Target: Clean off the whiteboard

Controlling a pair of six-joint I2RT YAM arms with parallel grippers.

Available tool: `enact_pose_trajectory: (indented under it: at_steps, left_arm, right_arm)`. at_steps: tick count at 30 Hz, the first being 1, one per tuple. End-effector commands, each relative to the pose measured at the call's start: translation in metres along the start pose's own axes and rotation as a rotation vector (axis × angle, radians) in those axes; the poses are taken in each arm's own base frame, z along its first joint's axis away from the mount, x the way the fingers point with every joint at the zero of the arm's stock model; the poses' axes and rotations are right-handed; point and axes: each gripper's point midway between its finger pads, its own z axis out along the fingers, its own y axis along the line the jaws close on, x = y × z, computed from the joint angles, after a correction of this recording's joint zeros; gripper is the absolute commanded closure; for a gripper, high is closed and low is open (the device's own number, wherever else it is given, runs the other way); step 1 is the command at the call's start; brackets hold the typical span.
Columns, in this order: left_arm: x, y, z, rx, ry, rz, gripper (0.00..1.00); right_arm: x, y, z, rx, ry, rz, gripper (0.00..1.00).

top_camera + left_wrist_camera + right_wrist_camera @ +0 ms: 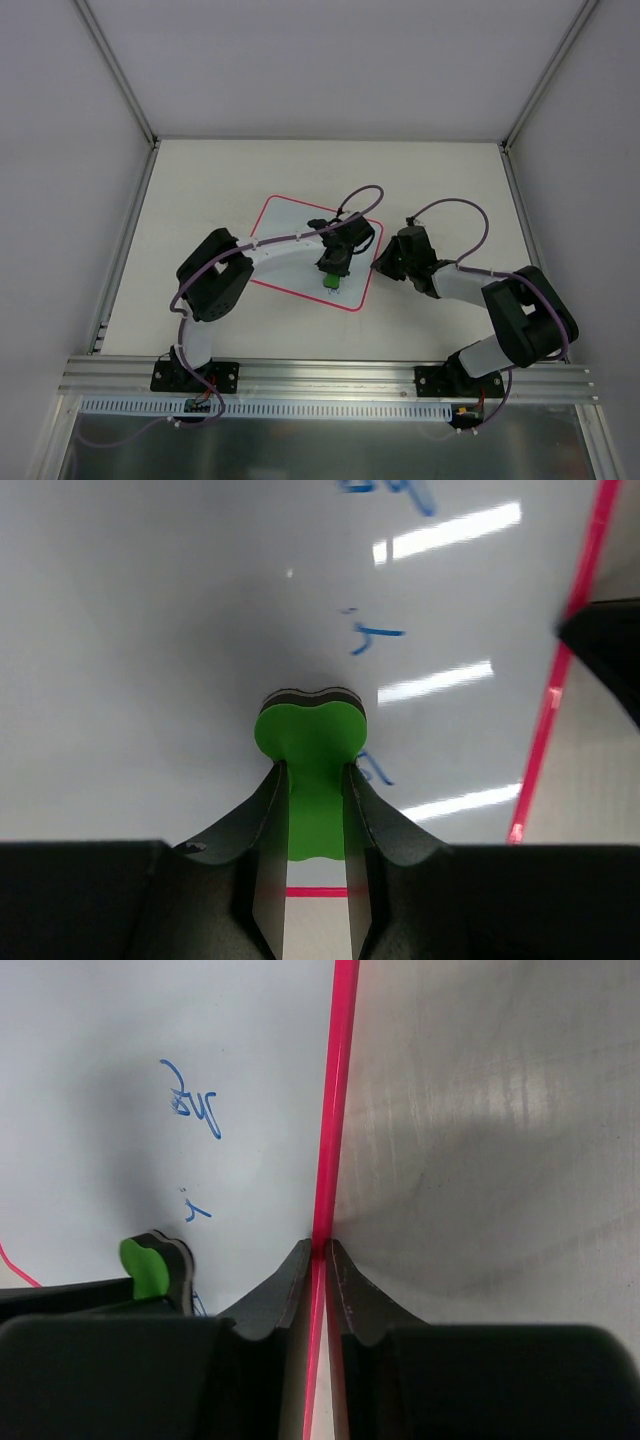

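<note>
"Two grippers at the whiteboard [288,222]. States?"

"I read the left gripper [312,780] as clamped on the green eraser [310,728]. The eraser's end is against the whiteboard, next to the blue scribbles [376,635]. The right gripper [318,1260] has its fingers nearly together, tips on the whiteboard's pink border [335,1110]."

"Board position?"

"I see it flat on the table [200,200], skewed."
</note>
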Motion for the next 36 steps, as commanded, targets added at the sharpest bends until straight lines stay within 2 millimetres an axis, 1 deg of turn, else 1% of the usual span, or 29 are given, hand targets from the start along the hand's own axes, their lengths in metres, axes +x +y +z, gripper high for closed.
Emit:
enact_pose_trajectory:
  at_steps: [1,3,7,8,9,10,11,12,14,15,16,17,18,19,20,21,22,23,24,25,26,27,28,30,31,32,33,35,36]
  left_arm:
    - [0.030,-0.045,0.012,0.129,0.118,0.040,1.00]
    - [0.028,-0.047,0.013,0.129,0.116,0.040,1.00]
    - [0.020,-0.027,0.017,0.063,0.084,0.023,1.00]
    - [0.014,-0.015,0.020,0.047,0.082,-0.003,1.00]
    - [0.011,-0.008,0.020,0.036,0.076,-0.013,1.00]
    - [0.005,-0.001,0.018,0.025,0.062,-0.014,1.00]
    - [-0.001,0.011,0.019,-0.008,0.045,-0.020,1.00]
    - [-0.009,0.024,0.021,-0.033,0.034,-0.039,1.00]
    - [-0.022,0.042,0.020,-0.077,0.002,-0.030,1.00]
    - [-0.033,0.053,0.021,-0.094,-0.015,-0.045,1.00]
    - [-0.043,0.061,0.021,-0.116,-0.036,-0.035,1.00]
    - [-0.043,0.067,0.025,-0.126,-0.030,-0.032,1.00]
    - [-0.054,0.070,0.024,-0.133,-0.049,-0.034,1.00]
    - [-0.059,0.077,0.030,-0.145,-0.044,-0.025,1.00]
    - [-0.063,0.078,0.033,-0.147,-0.047,-0.018,1.00]
    - [-0.076,0.074,0.031,-0.128,-0.067,-0.015,1.00]
    - [-0.078,0.074,0.038,-0.135,-0.061,0.016,1.00]
    - [-0.083,0.071,0.040,-0.128,-0.066,0.029,1.00]
    - [-0.096,0.065,0.038,-0.107,-0.090,0.033,1.00]
    - [-0.095,0.059,0.045,-0.085,-0.072,0.056,1.00]
    - [-0.105,0.053,0.044,-0.063,-0.088,0.059,1.00]
    - [-0.107,0.048,0.046,-0.044,-0.086,0.067,1.00]
    - [-0.104,0.044,0.053,-0.030,-0.071,0.084,1.00]
    - [-0.107,0.031,0.055,0.018,-0.066,0.100,1.00]
    - [-0.101,0.026,0.062,0.029,-0.046,0.124,1.00]
    - [-0.098,0.021,0.064,0.048,-0.037,0.140,1.00]
    - [-0.093,0.011,0.065,0.061,-0.029,0.164,1.00]
    - [-0.079,0.000,0.072,0.076,-0.002,0.220,1.00]
    - [-0.070,-0.012,0.073,0.096,0.012,0.252,1.00]
  right_arm:
    - [0.046,-0.044,-0.001,0.139,0.145,0.001,0.87]
    - [0.046,-0.043,-0.002,0.131,0.144,0.002,0.87]
    - [0.047,-0.044,-0.002,0.128,0.143,0.002,0.87]
    - [0.048,-0.044,-0.003,0.129,0.144,0.000,0.87]
    - [0.048,-0.045,-0.003,0.129,0.144,-0.001,0.87]
    - [0.047,-0.045,-0.002,0.132,0.143,0.001,0.87]
    - [0.048,-0.045,-0.003,0.129,0.144,-0.001,0.87]
    - [0.048,-0.045,-0.003,0.131,0.146,-0.001,0.87]
    - [0.049,-0.045,-0.003,0.129,0.149,-0.001,0.87]
    - [0.049,-0.045,-0.003,0.129,0.149,-0.001,0.87]
    - [0.048,-0.045,-0.003,0.130,0.148,-0.002,0.86]
    - [0.048,-0.045,-0.003,0.130,0.148,-0.002,0.87]
    - [0.048,-0.045,-0.002,0.131,0.148,-0.001,0.86]
    - [0.049,-0.045,-0.002,0.130,0.152,-0.002,0.86]
    - [0.048,-0.044,-0.001,0.128,0.151,-0.001,0.86]
    - [0.049,-0.045,0.000,0.127,0.154,0.000,0.86]
    - [0.049,-0.043,0.000,0.121,0.157,0.002,0.86]
    - [0.050,-0.042,0.001,0.117,0.160,0.005,0.86]
    - [0.049,-0.041,0.002,0.109,0.157,0.008,0.87]
    - [0.051,-0.041,0.002,0.108,0.162,0.010,0.86]
    - [0.051,-0.041,0.003,0.108,0.163,0.014,0.86]
    - [0.051,-0.040,0.003,0.105,0.164,0.015,0.86]
    - [0.051,-0.040,0.004,0.104,0.164,0.015,0.86]
    - [0.050,-0.038,0.004,0.100,0.162,0.014,0.86]
    - [0.050,-0.038,0.003,0.099,0.161,0.017,0.86]
    - [0.050,-0.038,0.003,0.098,0.160,0.017,0.86]
    - [0.050,-0.038,0.003,0.098,0.160,0.017,0.86]
    - [0.048,-0.036,0.003,0.093,0.154,0.016,0.86]
    - [0.048,-0.036,0.002,0.093,0.154,0.016,0.85]
